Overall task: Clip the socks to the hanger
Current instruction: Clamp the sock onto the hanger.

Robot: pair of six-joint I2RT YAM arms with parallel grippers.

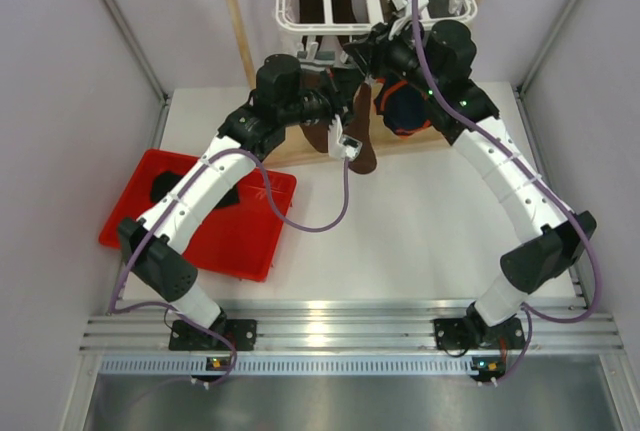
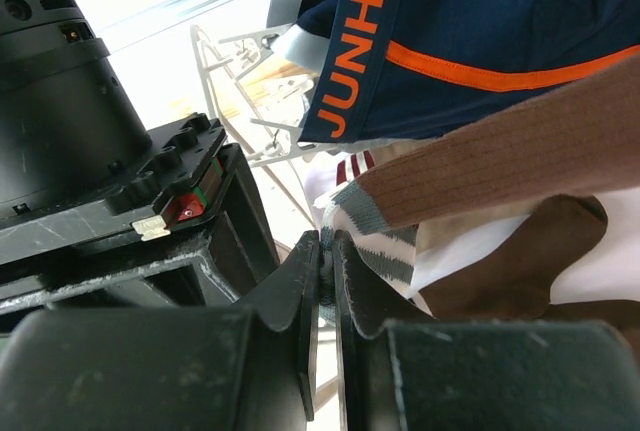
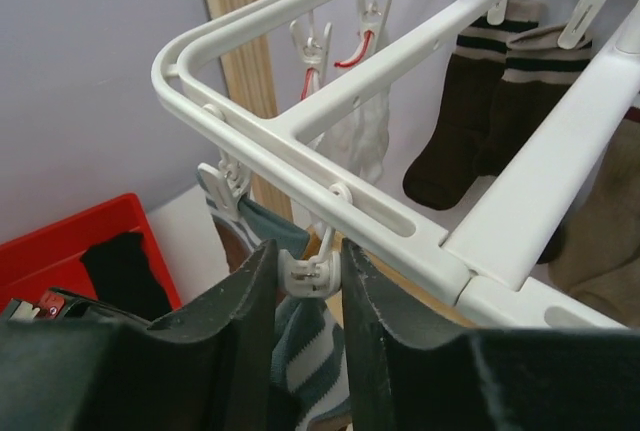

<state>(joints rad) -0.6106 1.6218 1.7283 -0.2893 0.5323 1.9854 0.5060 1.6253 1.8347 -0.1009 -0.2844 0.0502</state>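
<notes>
The left gripper (image 2: 325,251) is clamped on the grey-and-white striped cuff (image 2: 372,223) of a brown sock (image 2: 520,151), holding it just under the hanger (image 3: 400,226). We read the sock's long axis as running from the pinched cuff, which points up toward the bars, down through the ribbed leg to the hanging toe.

The right gripper (image 3: 307,253) is opening around a white clip (image 3: 312,273) at the hanger's corner. We cannot tell whether the clip's mouth is open.

We judge the task to be well along. Two dark striped socks (image 3: 455,121) already hang clipped. The held sock is not yet clipped. A black sock (image 1: 165,186) remains in the red tray (image 1: 250,251).
</notes>
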